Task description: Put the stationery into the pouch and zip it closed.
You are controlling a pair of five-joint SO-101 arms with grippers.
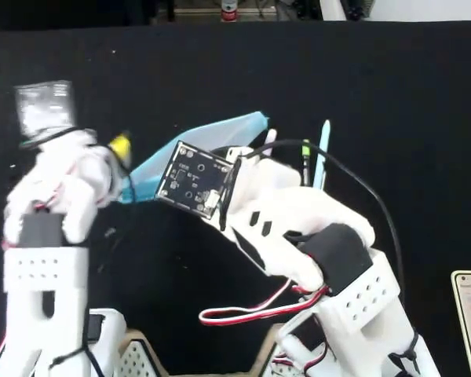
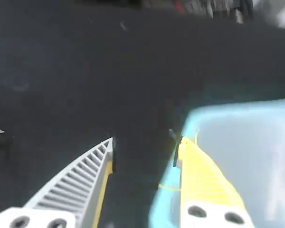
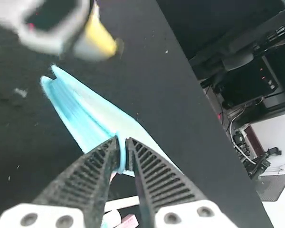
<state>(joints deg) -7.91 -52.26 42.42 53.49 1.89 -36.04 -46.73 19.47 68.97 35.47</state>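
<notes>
Right gripper (image 3: 122, 141) clamps the blue pouch (image 1: 212, 140) at upper centre of the high view; left gripper (image 2: 145, 142) stands open beside its corner.

One pouch (image 1: 220, 133) is held above the desk (image 1: 392, 78), with two pens beside it: a pale blue pen (image 1: 323, 153) and a dark green pen (image 1: 305, 165). There are two arms, a left arm (image 1: 51, 212) and a right arm (image 1: 314, 236).

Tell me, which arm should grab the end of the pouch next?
Left, probably: the left tool sits open at one end of the pouch, while the right tool is shut on its edge farther along.
</notes>
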